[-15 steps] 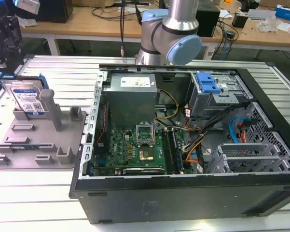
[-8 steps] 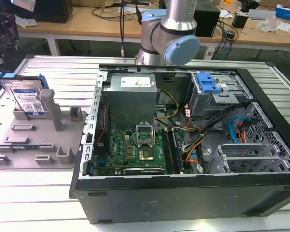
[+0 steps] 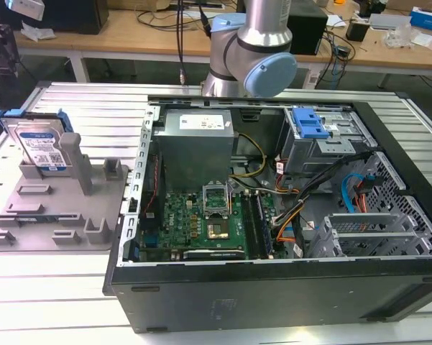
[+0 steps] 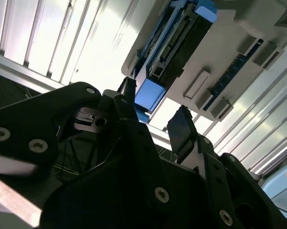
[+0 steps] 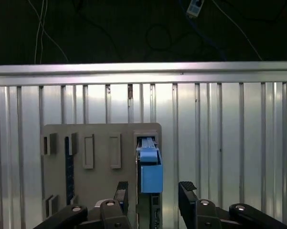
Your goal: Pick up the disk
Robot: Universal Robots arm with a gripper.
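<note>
The disk [image 3: 39,144] is stood on edge in a slot of the grey holder [image 3: 29,210], so its blue-railed edge is presented for gripping. The end effector [image 5: 154,190] is held released, its fingers [image 5: 187,191] spread and lined up astride that edge, apart from it.

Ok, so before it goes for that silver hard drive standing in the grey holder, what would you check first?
1. Fingers open: ok. The black fingers stand apart with nothing in them.
2. Aim: ok. In the first wrist view the silver hard drive with blue side rails lies in line with the gap of the gripper.
3. Drive's pose: ok. It stands upright in the grey plastic holder.
4. Contact: ok, none yet. The second wrist view shows the fingers apart from the drive.
5. Room beside the holder's tall grey post: cannot tell.
</note>
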